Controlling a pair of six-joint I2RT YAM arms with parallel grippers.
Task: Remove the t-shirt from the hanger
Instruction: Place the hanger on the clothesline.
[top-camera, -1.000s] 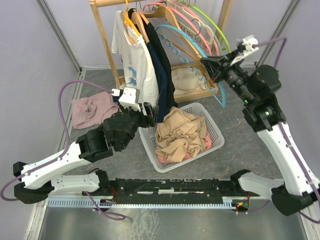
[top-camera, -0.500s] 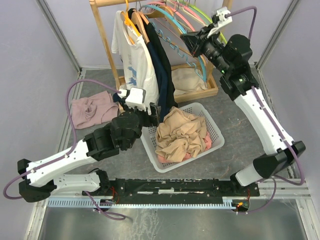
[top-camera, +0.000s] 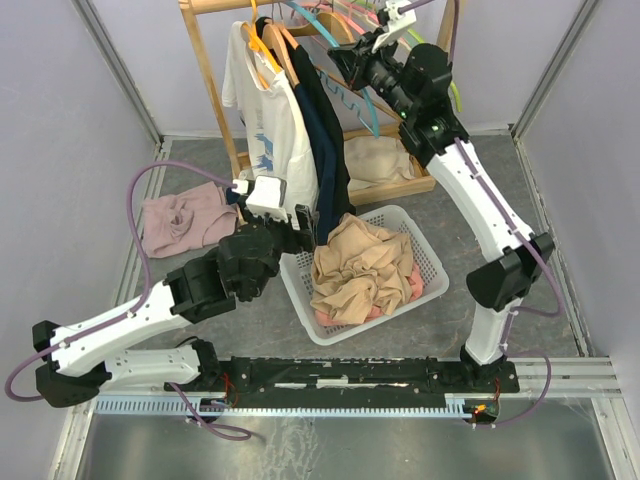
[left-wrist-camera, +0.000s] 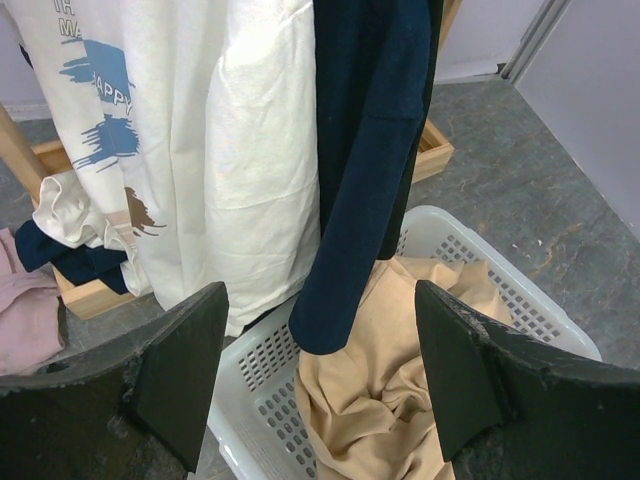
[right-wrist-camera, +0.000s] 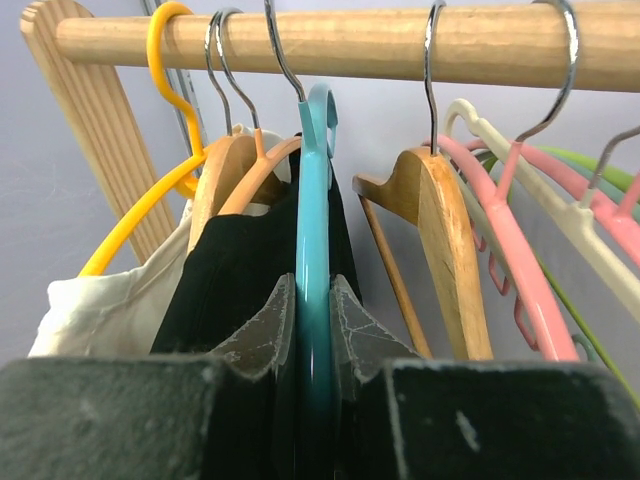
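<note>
The t-shirt (left-wrist-camera: 230, 150) is white with blue print, the shirt (left-wrist-camera: 370, 150) navy, the hanger (right-wrist-camera: 313, 200) turquoise.

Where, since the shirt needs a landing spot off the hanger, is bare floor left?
Bare grey floor lies between the white basket and the black base rail, and right of the basket, beyond the right arm. Crowded: beige cloth heaps the basket, a pink garment and the left arm fill its left side.
</note>
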